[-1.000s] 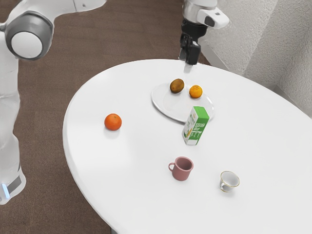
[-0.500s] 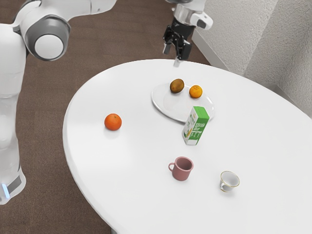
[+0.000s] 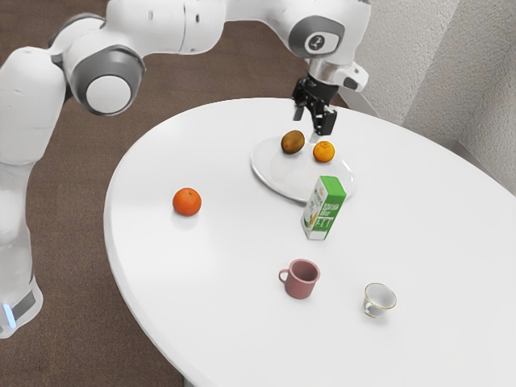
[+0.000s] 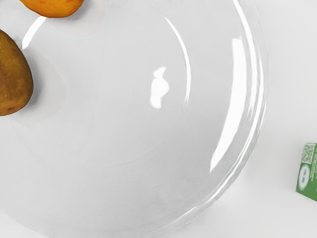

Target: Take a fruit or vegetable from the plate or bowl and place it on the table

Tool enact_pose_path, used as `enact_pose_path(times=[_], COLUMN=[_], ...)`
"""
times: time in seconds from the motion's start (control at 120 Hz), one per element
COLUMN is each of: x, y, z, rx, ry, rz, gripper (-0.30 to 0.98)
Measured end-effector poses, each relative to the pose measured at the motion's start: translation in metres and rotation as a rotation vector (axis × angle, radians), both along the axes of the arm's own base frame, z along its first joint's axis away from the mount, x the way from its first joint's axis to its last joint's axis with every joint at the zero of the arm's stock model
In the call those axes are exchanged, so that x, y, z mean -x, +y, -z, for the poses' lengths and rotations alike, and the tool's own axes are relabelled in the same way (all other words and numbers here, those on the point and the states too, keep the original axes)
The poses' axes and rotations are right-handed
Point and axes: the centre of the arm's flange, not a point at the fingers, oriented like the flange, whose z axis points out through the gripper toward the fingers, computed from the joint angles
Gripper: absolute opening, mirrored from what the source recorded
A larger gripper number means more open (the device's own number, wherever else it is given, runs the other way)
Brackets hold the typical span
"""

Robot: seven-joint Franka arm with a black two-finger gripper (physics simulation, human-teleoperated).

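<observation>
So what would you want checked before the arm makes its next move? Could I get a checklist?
1. Gripper open, nothing held: ok, its fingers stand apart with nothing between them.
2. Fruit waiting on the plate: ok, a brown fruit and a small orange.
3. Fingers around one fruit: not ok, neither sits between them.
4. Fruits apart from each other: ok, a gap shows between them.
5. Carton clear of both fruits: ok, it stands upright apart from them.
6. Which fruit is the target: cannot tell.
</observation>
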Motion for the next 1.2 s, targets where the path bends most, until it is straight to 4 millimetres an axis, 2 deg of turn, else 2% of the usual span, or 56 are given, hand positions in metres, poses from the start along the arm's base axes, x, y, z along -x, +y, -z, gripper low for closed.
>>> enact_pose_path(times=[0.208, 0.475, 0.842, 1.1, 1.2], x=[-0.020, -0.026, -0.037, -0.044, -0.039], y=[0.017, 0.035, 0.047, 0.049, 0.047], z=[0.032, 0.036, 0.075, 0.080, 0.064], rx=[-0.019, -0.040, -0.044, -0.053, -0.049], ry=[-0.055, -0.108, -0.122, -0.162, -0.162], rz=[-0.022, -0.049, -0.067, -0.066, -0.069], gripper=[0.66, 0.66, 0.66, 0.66, 0.66])
